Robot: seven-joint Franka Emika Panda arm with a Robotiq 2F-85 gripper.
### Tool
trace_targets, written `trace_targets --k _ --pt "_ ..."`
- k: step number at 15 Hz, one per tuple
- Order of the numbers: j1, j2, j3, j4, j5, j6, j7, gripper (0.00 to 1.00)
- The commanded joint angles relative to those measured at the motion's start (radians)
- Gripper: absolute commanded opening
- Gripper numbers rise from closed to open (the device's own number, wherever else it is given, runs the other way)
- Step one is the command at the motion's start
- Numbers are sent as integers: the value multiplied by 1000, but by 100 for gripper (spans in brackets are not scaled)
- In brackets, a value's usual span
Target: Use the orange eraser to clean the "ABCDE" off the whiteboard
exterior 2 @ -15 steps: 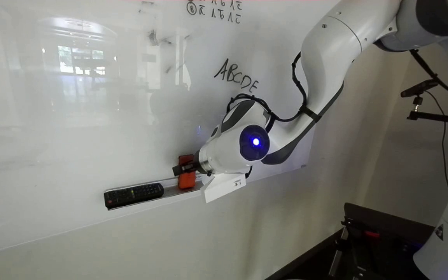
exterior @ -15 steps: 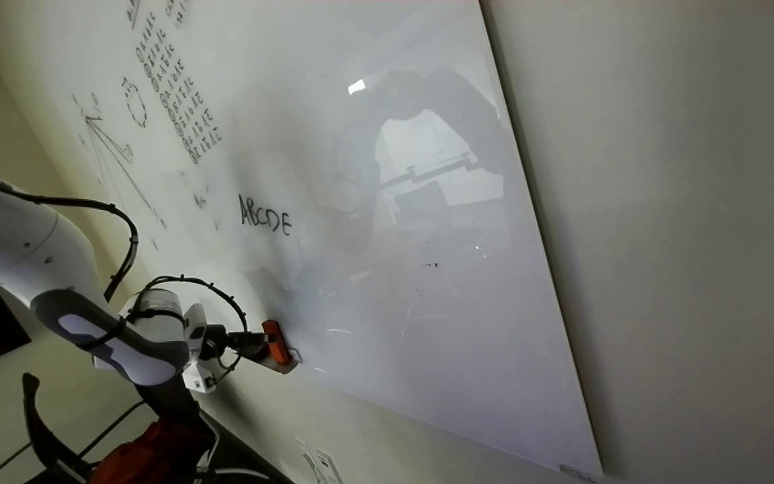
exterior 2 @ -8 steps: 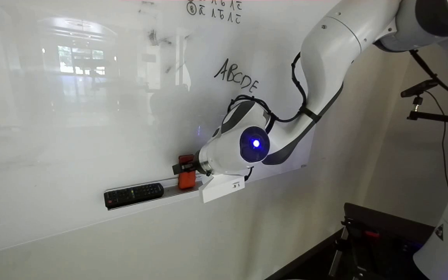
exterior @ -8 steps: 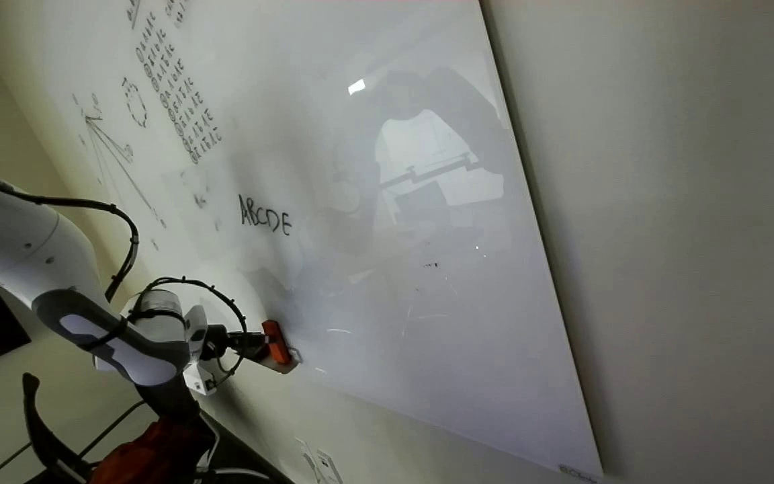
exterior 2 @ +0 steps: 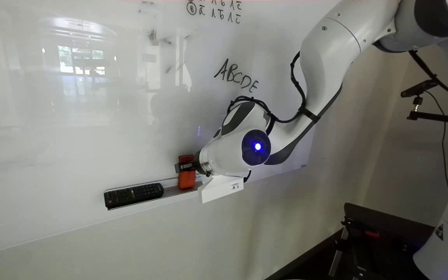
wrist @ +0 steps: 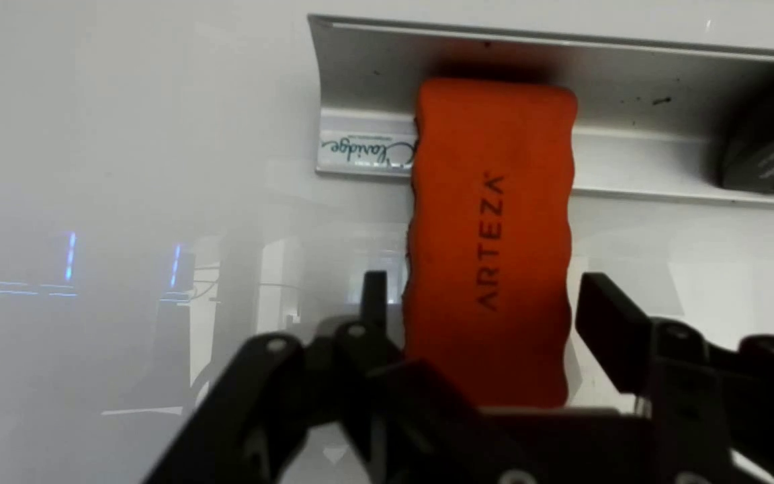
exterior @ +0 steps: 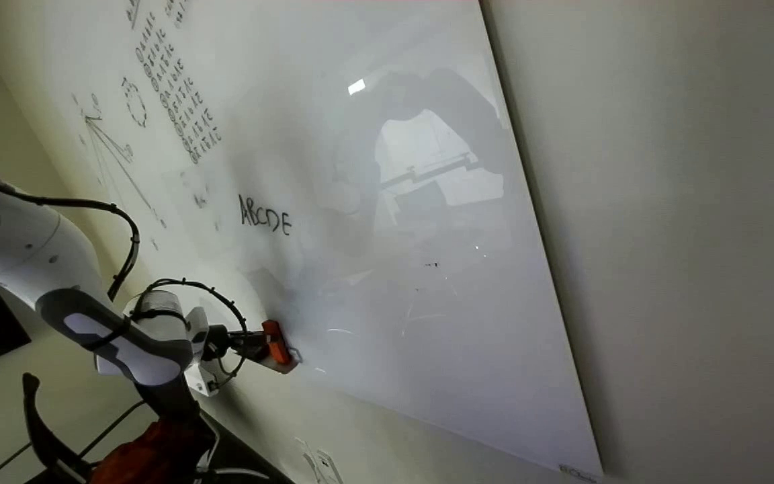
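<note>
The orange eraser point(wrist: 494, 195), marked ARTEZA, stands on end in the tray, its upper part against the whiteboard point(exterior 2: 91, 155). My gripper point(wrist: 485, 299) straddles it in the wrist view, one finger on each side. Narrow gaps show between the eraser and both fingers, so the jaws are open around it and do not grip it. In both exterior views the fingers reach across the eraser's point(exterior 2: 187, 179) upper half. The dark handwritten "ABCDE" point(exterior 2: 236, 76) is whole on the board, above the hand.
A metal tray point(wrist: 367, 81) runs along the board's lower edge. A black remote control point(exterior 2: 133, 195) lies in it beside the eraser. Other writing point(exterior: 179, 94) and sketches point(exterior: 118, 144) are higher on the board. A white bracket point(exterior 2: 224, 188) hangs below the wrist near the tray.
The finger on the remote's side has moved inward, closer to the eraser. The rear of the hand has dipped slightly. The eraser and the letters stay where they were.
</note>
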Motion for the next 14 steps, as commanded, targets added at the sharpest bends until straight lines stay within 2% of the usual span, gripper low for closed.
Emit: trace_targets --k 1,3,8,12,14 --pt "4 -4 5 -11 -32 -33 47 42" --pt "5 -5 7 -12 -32 -36 52 31" --pt "12 -21 12 -29 -20 -64 52 28" --pt "23 -124 26 -116 -9 -105 58 28" --pt "14 -187 34 -154 10 -89 52 28"
